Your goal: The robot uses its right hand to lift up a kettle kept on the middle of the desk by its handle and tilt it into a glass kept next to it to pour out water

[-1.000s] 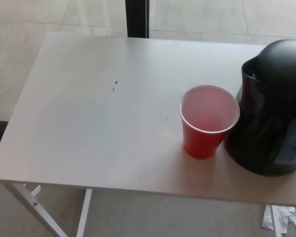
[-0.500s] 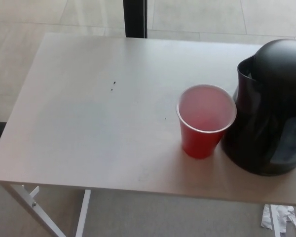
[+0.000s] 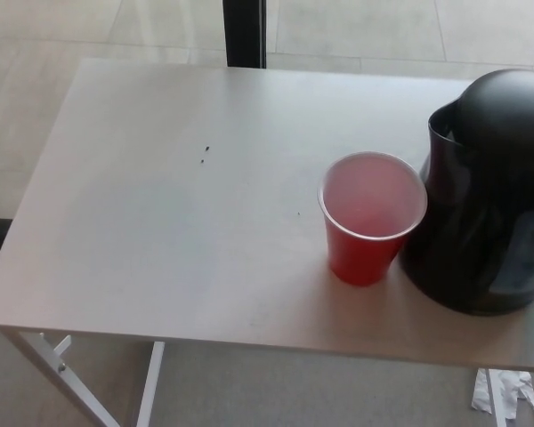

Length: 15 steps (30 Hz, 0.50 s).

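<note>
Kettle (image 3: 485, 196) sits at the bench's (image 3: 160, 222) 3 o'clock edge, touching the red cup (image 3: 371, 218) at its 9 o'clock, so a bump could tip the cup; no hand or fingers show.

Office/lab-type room: plain white desk (image 3: 160, 222) w/ metal legs, pale tiled floor (image 3: 356, 27), dark post (image 3: 245, 31).

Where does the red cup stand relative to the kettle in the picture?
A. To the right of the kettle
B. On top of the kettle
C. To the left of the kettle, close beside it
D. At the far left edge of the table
C: the cup stands just left of the kettle, upright on the table.
</note>
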Tool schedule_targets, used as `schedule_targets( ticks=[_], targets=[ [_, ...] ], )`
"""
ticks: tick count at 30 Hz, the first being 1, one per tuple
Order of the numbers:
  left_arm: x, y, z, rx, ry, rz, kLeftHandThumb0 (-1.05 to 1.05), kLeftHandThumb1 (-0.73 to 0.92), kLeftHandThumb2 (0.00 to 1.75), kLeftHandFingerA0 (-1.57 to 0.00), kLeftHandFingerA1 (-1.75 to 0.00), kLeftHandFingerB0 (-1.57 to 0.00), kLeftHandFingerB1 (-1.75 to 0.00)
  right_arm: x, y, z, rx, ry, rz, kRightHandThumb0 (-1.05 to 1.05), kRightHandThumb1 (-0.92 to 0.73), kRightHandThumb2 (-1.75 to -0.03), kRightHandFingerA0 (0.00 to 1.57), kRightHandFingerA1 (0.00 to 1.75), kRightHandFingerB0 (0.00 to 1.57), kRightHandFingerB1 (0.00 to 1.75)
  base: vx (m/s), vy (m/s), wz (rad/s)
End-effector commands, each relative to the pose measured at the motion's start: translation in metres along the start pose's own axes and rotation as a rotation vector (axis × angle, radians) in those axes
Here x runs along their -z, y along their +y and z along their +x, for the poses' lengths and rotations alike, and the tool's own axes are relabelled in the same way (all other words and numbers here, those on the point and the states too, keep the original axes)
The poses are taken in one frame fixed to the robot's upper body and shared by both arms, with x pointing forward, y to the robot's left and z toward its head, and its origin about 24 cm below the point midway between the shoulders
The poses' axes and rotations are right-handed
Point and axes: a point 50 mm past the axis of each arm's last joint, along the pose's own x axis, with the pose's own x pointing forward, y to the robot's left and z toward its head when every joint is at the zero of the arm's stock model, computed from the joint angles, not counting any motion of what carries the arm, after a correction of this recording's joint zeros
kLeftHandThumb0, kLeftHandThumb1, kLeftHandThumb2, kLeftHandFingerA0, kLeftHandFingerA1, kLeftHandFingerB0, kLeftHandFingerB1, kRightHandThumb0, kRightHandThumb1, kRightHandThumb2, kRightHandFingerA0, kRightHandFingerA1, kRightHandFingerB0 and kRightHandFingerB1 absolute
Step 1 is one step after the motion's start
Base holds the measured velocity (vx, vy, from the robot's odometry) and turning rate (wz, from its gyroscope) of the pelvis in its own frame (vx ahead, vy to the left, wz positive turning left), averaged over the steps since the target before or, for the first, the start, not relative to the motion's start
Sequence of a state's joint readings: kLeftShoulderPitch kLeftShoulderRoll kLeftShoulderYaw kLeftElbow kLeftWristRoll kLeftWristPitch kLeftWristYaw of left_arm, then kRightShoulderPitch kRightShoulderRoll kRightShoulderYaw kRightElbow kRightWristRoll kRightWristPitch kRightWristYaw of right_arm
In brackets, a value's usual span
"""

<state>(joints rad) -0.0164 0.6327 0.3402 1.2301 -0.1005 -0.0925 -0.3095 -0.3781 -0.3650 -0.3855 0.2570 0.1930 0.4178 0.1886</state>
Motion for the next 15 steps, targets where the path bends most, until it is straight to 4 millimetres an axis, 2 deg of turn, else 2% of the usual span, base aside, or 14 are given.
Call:
schedule_targets(
  ticks=[1, 2, 3, 4, 6, 7, 8, 9, 13, 14, 15],
  targets=[
    [-0.004, 0.009, -0.002, -0.042, -0.024, 0.014, -0.75, 0.86, 0.65, -0.71, -0.57, -0.46, -0.53, -0.014, 0.0, 0.0, 0.175, -0.153, 0.102, -0.08, -0.51, -1.22, 1.28, 1.42, 0.99, 1.14, 0.0, 0.0, 0.0],
    [-0.004, 0.009, -0.002, -0.041, -0.027, 0.012, -0.76, 0.86, 0.65, -0.73, -0.6, -0.47, -0.55, -0.015, 0.002, 0.0, 0.175, -0.156, 0.088, -0.07, -0.41, -1.36, 1.02, 1.72, 0.96, 1.37, 0.0, 0.0, 0.0],
    [-0.004, 0.009, -0.002, -0.04, -0.03, 0.019, -0.76, 0.87, 0.65, -0.72, -0.59, -0.48, -0.55, -0.017, 0.005, -0.001, 0.173, -0.166, 0.053, -0.1, -0.38, -1.42, 1.05, 1.67, 0.92, 1.44, 0.0, 0.0, 0.0],
    [-0.003, 0.01, -0.003, -0.044, -0.028, 0.017, -0.76, 0.87, 0.65, -0.73, -0.59, -0.48, -0.55, -0.015, 0.007, -0.002, 0.163, -0.169, 0.049, -0.1, -0.35, -1.44, 1.02, 1.7, 0.89, 1.49, 0.0, 0.0, 0.0],
    [-0.003, 0.011, -0.003, -0.046, -0.028, 0.013, -0.76, 0.86, 0.65, -0.74, -0.58, -0.49, -0.54, -0.015, 0.008, -0.002, 0.16, -0.172, 0.043, -0.09, -0.4, -1.45, 0.98, 1.75, 0.83, 1.54, 0.0, 0.0, 0.0],
    [-0.002, 0.011, -0.003, -0.048, -0.027, 0.009, -0.76, 0.86, 0.66, -0.72, -0.57, -0.48, -0.53, -0.015, 0.009, -0.002, 0.152, -0.177, 0.023, -0.1, -0.39, -1.4, 0.98, 1.75, 0.83, 1.6, 0.0, 0.0, 0.0],
    [-0.003, 0.011, -0.003, -0.051, -0.027, 0.014, -0.77, 0.86, 0.65, -0.73, -0.57, -0.49, -0.53, -0.016, 0.011, -0.003, 0.154, -0.177, -0.015, -0.12, -0.45, -1.29, 0.97, 1.75, 0.81, 1.62, 0.0, 0.0, 0.0],
    [-0.003, 0.012, -0.003, -0.053, -0.026, 0.016, -0.76, 0.87, 0.65, -0.73, -0.57, -0.49, -0.52, -0.016, 0.011, -0.004, 0.154, -0.177, -0.041, -0.18, -0.45, -1.22, 1.26, 1.46, 1.08, 1.35, 0.0, 0.0, 0.0],
    [-0.004, 0.013, -0.004, -0.053, -0.031, 0.028, -0.77, 0.87, 0.66, -0.72, -0.58, -0.49, -0.53, -0.014, 0.012, -0.006, 0.117, -0.179, -0.049, -0.12, -0.45, -1.22, 1.27, 1.48, 1.1, 1.36, 0.0, 0.0, 0.0],
    [-0.004, 0.013, -0.004, -0.053, -0.031, 0.027, -0.77, 0.87, 0.66, -0.72, -0.58, -0.49, -0.54, -0.013, 0.012, -0.007, 0.103, -0.185, -0.049, -0.07, -0.45, -1.33, 0.99, 1.75, 0.85, 1.65, 0.0, 0.0, 0.0],
    [-0.004, 0.013, -0.004, -0.059, -0.025, 0.024, -0.75, 0.87, 0.66, -0.72, -0.57, -0.49, -0.53, -0.013, 0.012, -0.009, 0.067, -0.187, -0.041, -0.08, -0.42, -1.36, 1.0, 1.75, 0.84, 1.67, 0.0, 0.0, 0.0]
  ],
)
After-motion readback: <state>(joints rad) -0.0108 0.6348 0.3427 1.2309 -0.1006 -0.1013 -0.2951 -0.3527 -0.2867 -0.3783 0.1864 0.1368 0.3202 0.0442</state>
